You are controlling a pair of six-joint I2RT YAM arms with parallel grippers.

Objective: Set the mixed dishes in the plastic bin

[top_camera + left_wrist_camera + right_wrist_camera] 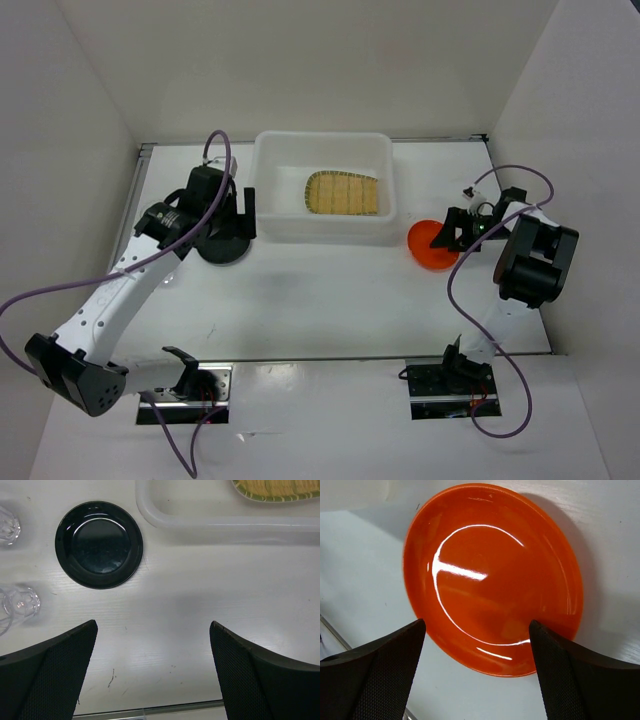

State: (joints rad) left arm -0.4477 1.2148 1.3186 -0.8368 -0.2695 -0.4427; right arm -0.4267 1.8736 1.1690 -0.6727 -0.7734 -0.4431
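Note:
The white plastic bin (270,190) stands at the table's back centre with the tan bamboo tray (343,194) lying inside it. My left gripper (236,222) is open and empty, hovering beside the bin's left wall over the glossy black plate (222,250). In the left wrist view the black plate (99,544) lies ahead of the open gripper (153,626), with two clear cups (20,602) at the left edge. My right gripper (448,232) is open at the orange plate (430,248). In the right wrist view the plate's (492,575) near rim lies between the spread fingers (385,670).
The bin's near left corner (150,516) and the tray's green rim (272,496) show at the top of the left wrist view. White walls close in the table on the left, back and right. The table's metal front edge (150,711) shows at the bottom of the left wrist view.

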